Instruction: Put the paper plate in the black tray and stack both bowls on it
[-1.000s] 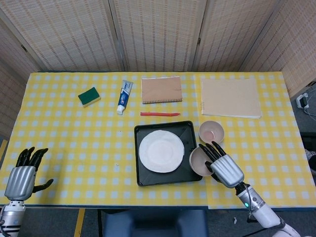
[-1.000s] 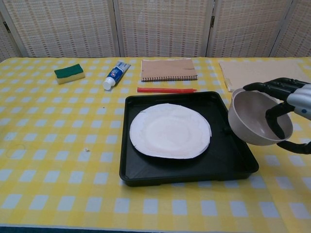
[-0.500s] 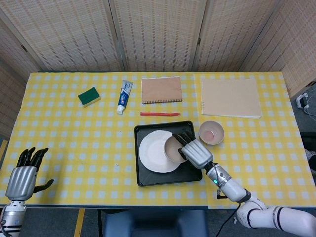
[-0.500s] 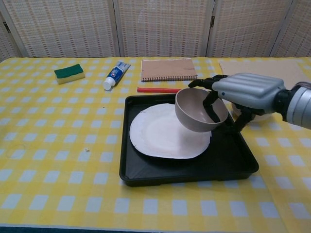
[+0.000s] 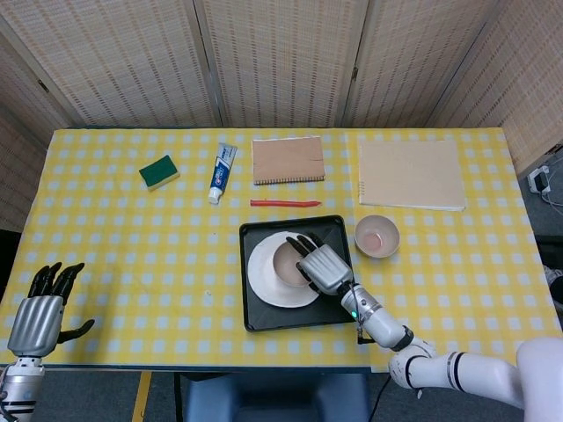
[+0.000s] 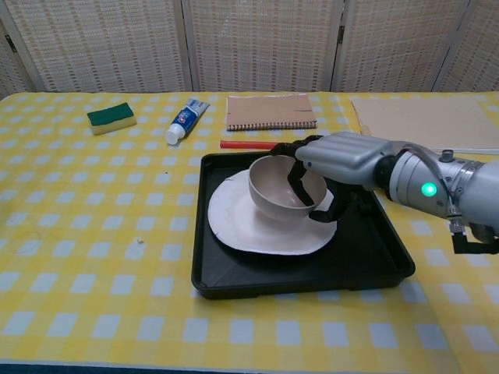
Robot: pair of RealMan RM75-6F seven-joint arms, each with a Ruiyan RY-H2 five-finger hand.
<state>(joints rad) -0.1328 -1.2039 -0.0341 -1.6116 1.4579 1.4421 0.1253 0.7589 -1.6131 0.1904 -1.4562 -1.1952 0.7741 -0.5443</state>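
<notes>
The white paper plate (image 5: 264, 283) (image 6: 242, 224) lies inside the black tray (image 5: 253, 315) (image 6: 366, 257). My right hand (image 5: 322, 265) (image 6: 341, 158) grips a beige bowl (image 5: 286, 262) (image 6: 273, 185) by its rim, holding it over the plate, slightly tilted, low above or touching the plate's surface. The second beige bowl (image 5: 377, 236) stands on the tablecloth right of the tray; the chest view does not show it. My left hand (image 5: 40, 312) hovers at the table's near left corner, fingers apart, holding nothing.
Behind the tray lie a red pen (image 5: 284, 203) (image 6: 265, 144), a brown notebook (image 5: 288, 159) (image 6: 270, 111), a toothpaste tube (image 5: 222, 172) (image 6: 185, 120) and a green sponge (image 5: 159, 171) (image 6: 111, 118). A tan pad (image 5: 410, 173) (image 6: 425, 121) sits at the back right.
My right hand has carried the bowl leftward from beside the tray's right edge to over the paper plate and lowered it. The left hand has not moved.
</notes>
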